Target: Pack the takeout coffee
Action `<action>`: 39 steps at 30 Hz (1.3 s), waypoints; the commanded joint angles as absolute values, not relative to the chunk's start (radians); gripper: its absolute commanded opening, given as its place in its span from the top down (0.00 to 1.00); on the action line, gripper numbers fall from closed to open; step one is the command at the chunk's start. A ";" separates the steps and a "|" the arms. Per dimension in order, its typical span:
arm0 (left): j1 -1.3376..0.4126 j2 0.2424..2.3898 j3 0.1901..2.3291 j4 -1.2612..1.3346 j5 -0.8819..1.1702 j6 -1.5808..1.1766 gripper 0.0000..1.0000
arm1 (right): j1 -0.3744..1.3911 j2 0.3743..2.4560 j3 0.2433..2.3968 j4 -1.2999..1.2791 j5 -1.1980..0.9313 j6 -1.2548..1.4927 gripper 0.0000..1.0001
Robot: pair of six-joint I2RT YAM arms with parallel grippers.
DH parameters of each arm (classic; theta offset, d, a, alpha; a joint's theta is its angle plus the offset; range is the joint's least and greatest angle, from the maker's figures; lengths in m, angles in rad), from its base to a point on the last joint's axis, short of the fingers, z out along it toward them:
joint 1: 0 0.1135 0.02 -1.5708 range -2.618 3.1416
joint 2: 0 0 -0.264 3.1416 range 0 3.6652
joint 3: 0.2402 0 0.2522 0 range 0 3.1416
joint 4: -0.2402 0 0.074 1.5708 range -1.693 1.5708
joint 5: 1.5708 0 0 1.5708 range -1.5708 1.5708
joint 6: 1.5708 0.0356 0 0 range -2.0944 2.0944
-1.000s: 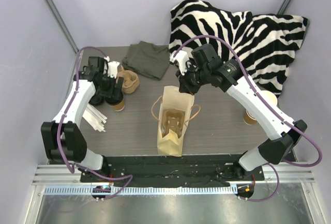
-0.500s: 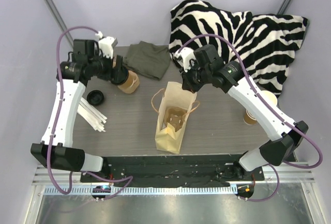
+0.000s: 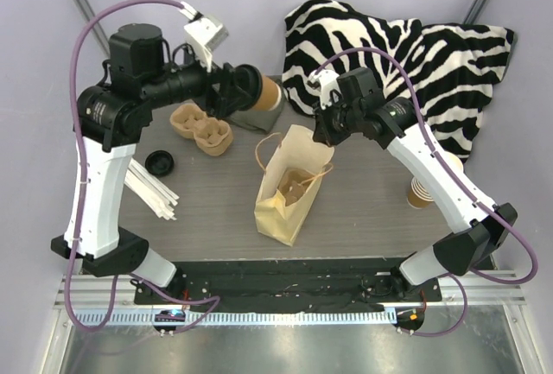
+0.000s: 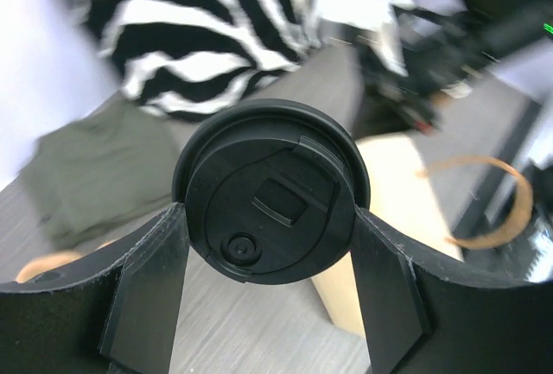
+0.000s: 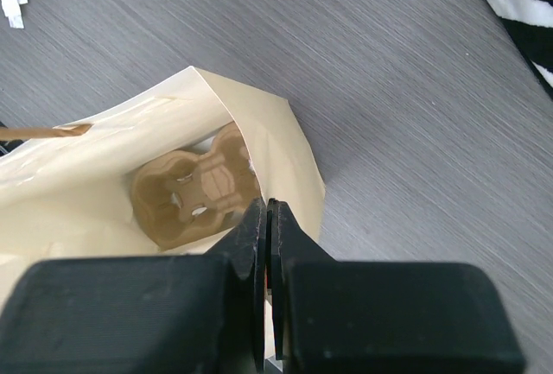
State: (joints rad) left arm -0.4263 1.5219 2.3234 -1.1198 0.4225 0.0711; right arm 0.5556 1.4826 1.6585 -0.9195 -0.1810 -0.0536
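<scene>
The takeout coffee [image 3: 267, 94], a brown paper cup with a black lid, is held on its side in the air at the back, above the green cloth. My left gripper [image 3: 245, 89] is shut on it at the lid end. In the left wrist view the black lid [image 4: 272, 193] fills the space between my fingers [image 4: 147, 288]. The open kraft paper bag [image 3: 289, 188] stands mid-table with a pulp cup carrier [image 5: 194, 197] inside. My right gripper [image 3: 324, 132] is shut on the bag's far rim [image 5: 259, 123].
A second pulp carrier [image 3: 200, 128] lies at the back left. A loose black lid [image 3: 159, 163] and white sticks [image 3: 151, 191] lie at the left. A stack of brown cups [image 3: 421, 193] stands at the right. A zebra cloth [image 3: 406, 54] and a green cloth [image 3: 259, 117] lie at the back.
My left arm has lifted the lidded cup off the table at the left and swung it up and right, tipping it sideways. The right gripper has drawn the bag rim slightly right.
</scene>
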 commanded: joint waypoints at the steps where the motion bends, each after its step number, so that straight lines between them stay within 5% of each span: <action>1: -0.547 1.511 2.342 -1.190 0.456 0.165 0.66 | 0.543 1.476 1.684 -0.871 -0.201 -0.017 0.99; 16: -0.819 1.499 2.143 -1.161 0.278 0.282 0.66 | 0.531 1.491 1.693 -0.871 -0.209 -0.002 0.99; 39: -0.946 1.525 1.770 -0.982 0.069 0.345 0.70 | 0.474 1.428 1.628 -0.888 -0.328 0.089 0.99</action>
State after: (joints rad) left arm -0.9146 1.5494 1.8061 -1.0389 0.0769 0.3092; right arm 0.5133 1.4750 1.6207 -0.8993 -0.2684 0.0368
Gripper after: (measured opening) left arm 0.721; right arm 0.031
